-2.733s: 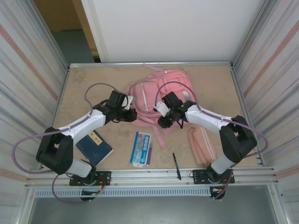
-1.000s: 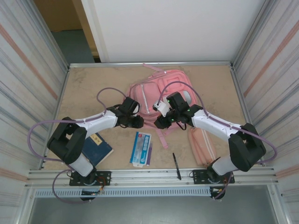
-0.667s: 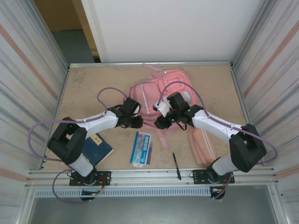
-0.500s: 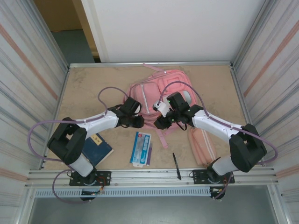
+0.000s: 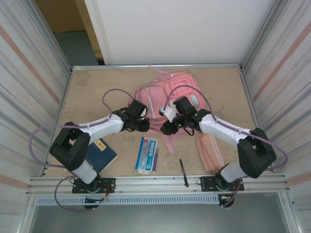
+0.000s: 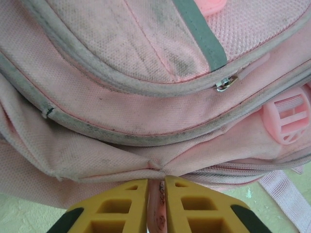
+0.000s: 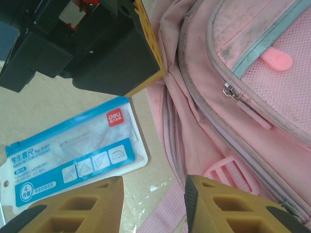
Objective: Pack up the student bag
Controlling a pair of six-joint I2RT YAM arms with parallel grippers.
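Nothing is packed yet in the student bag point(image 5: 181, 87).
Your left gripper point(image 6: 155, 194) pinches its fabric, your right gripper point(image 7: 153, 199) gapes empty; book point(image 5: 99, 154), ruler set point(image 5: 146, 154), pen point(image 5: 182, 172), pencil case point(image 5: 210, 151) lie outside.

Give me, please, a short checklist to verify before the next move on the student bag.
1. Grip: the left gripper pinches a fold of the student bag: ok.
2. Free arm: the right gripper is open, with nothing between its fingers: ok.
3. Target: a zip pull is visible ahead of the right gripper: ok.
4. Opening: student bag unzipped for packing: cannot tell.
5. Contents: ruler set, book, pen and pencil case packed: not ok, all lie on the table.
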